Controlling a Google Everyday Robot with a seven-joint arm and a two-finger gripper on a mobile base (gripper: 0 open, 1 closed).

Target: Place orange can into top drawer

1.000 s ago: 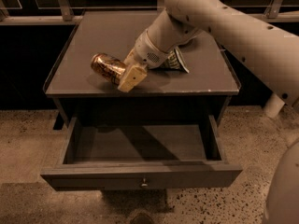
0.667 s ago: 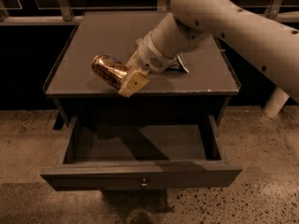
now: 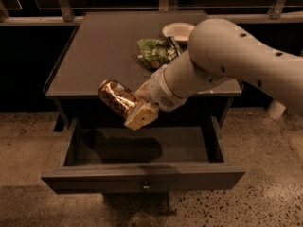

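Observation:
The orange can (image 3: 117,98) is a shiny copper drink can, tilted on its side in the air. My gripper (image 3: 133,111) is shut on it and holds it in front of the cabinet's top edge, above the back left part of the open top drawer (image 3: 142,176). The drawer is dark grey, pulled out, with a small round knob (image 3: 146,187) at the centre of its front panel. Its inside shows only my arm's shadow.
A green crinkled chip bag (image 3: 155,52) and a white bowl (image 3: 177,31) lie at the back right of the cabinet top (image 3: 94,56). My pale arm (image 3: 227,60) crosses the right side. Speckled floor surrounds the cabinet.
My gripper has carried the can off the cabinet top, forward and down, to hang over the open drawer. The chip bag and bowl are now uncovered.

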